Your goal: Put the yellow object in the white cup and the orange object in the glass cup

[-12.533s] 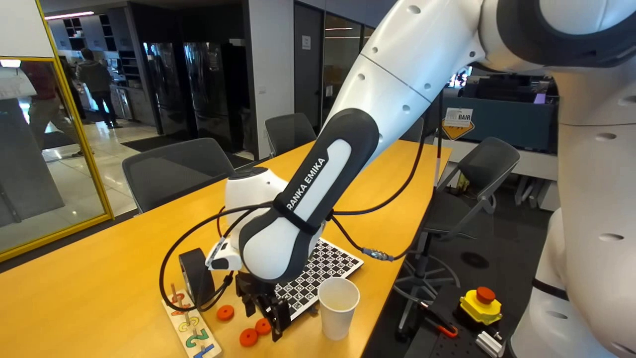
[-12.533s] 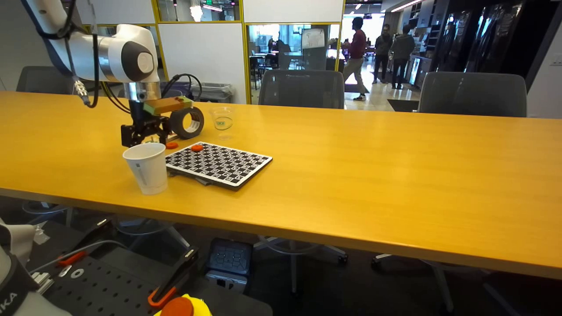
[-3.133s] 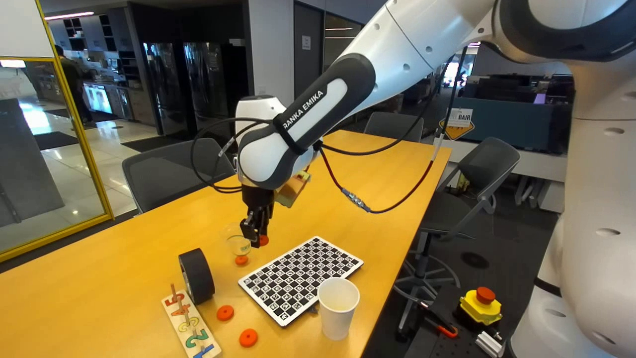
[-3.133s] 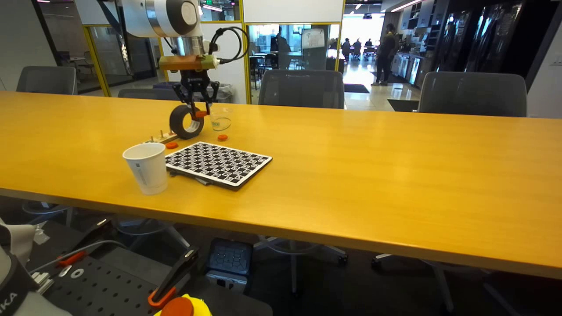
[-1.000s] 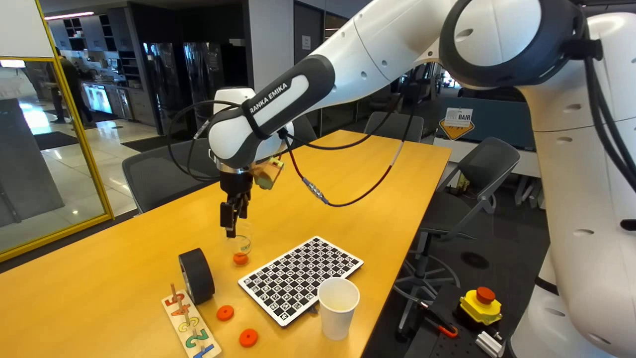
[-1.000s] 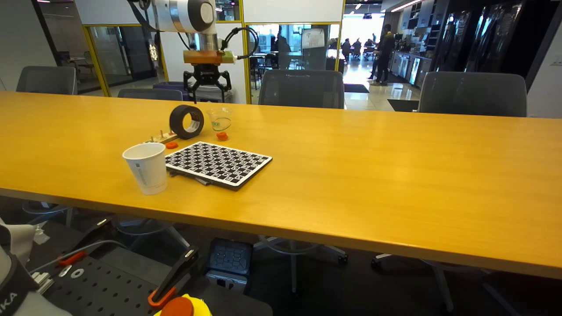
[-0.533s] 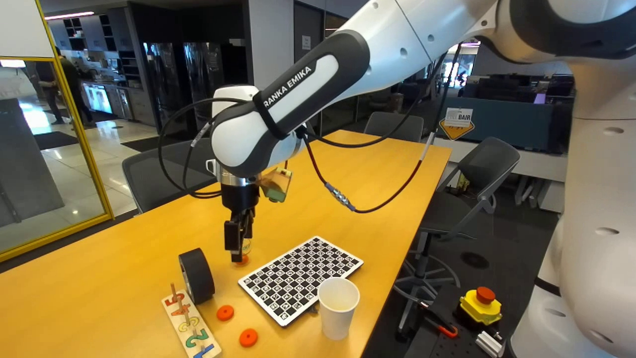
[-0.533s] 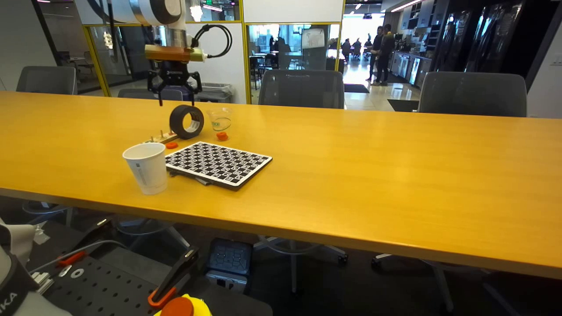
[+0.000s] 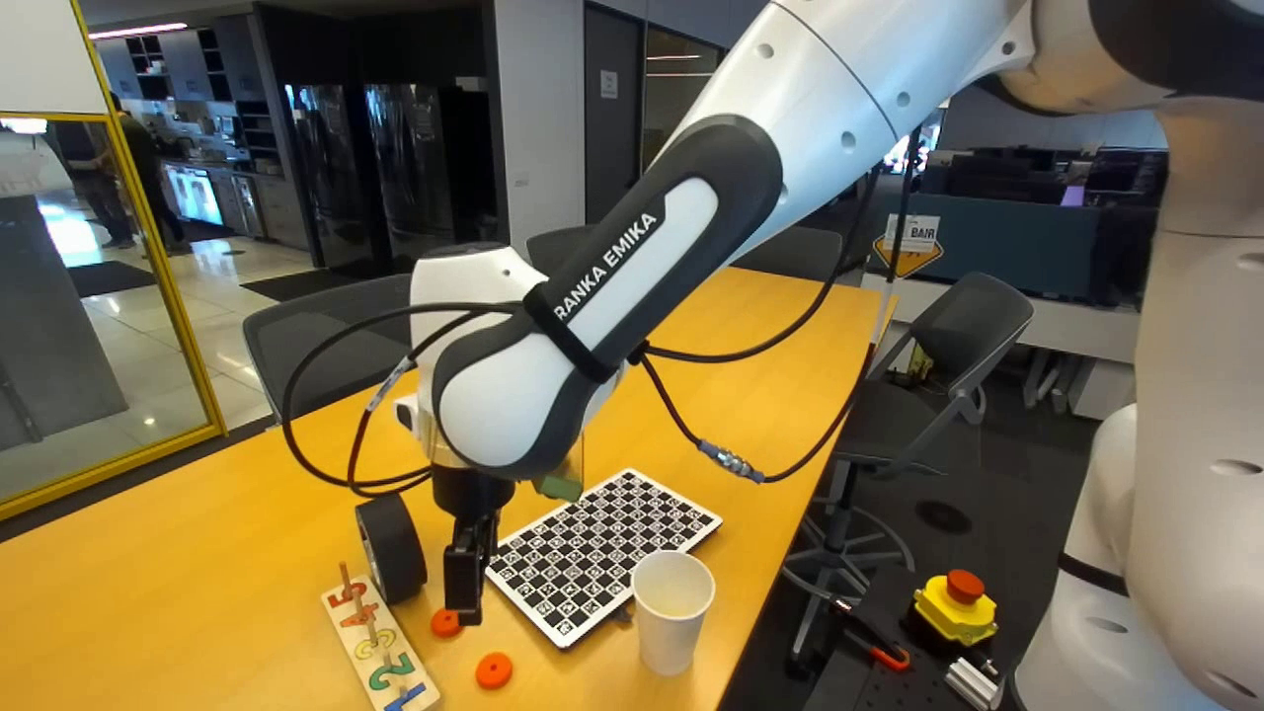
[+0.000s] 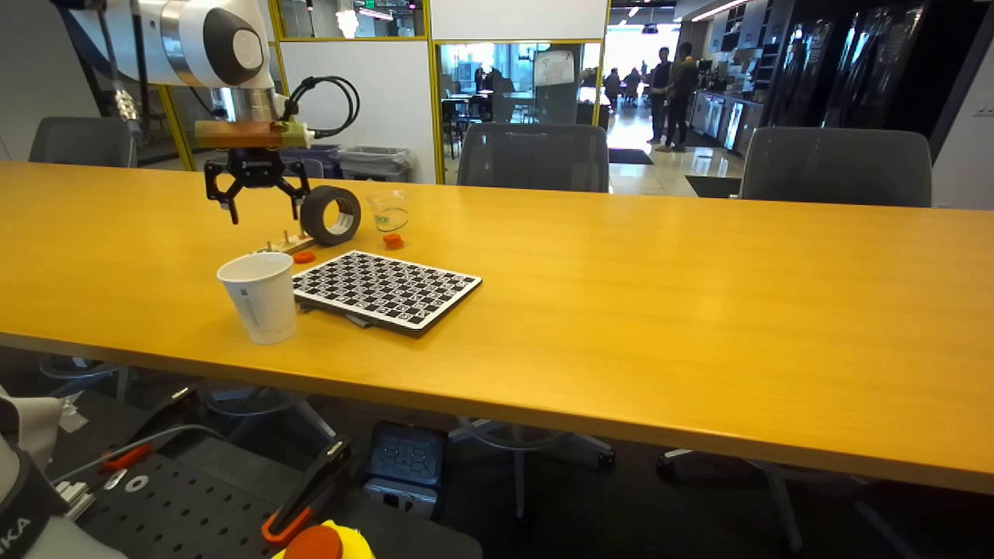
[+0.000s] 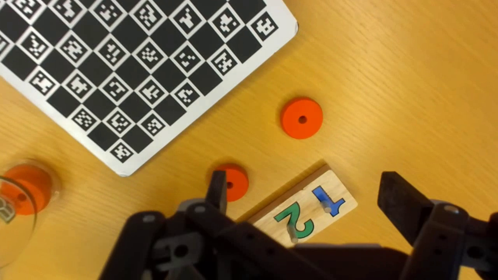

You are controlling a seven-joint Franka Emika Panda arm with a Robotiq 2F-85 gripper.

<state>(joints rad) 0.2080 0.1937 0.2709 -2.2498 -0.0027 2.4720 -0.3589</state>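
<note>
Two orange pieces [image 10: 394, 241] occupy the glass cup [image 10: 390, 210]; the empty pincer [image 10: 265, 218] gapes wide.

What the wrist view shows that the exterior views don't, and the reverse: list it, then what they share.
Only the wrist view: the centre hole of an orange disc at the picture's left edge.
Only the exterior views: the white cup, the tape roll, the red button, the chairs and the arm.
Shared: the checkered board, the wooden block, a loose orange disc, the open tool and, in an exterior view, the glass holding that first disc.
</note>
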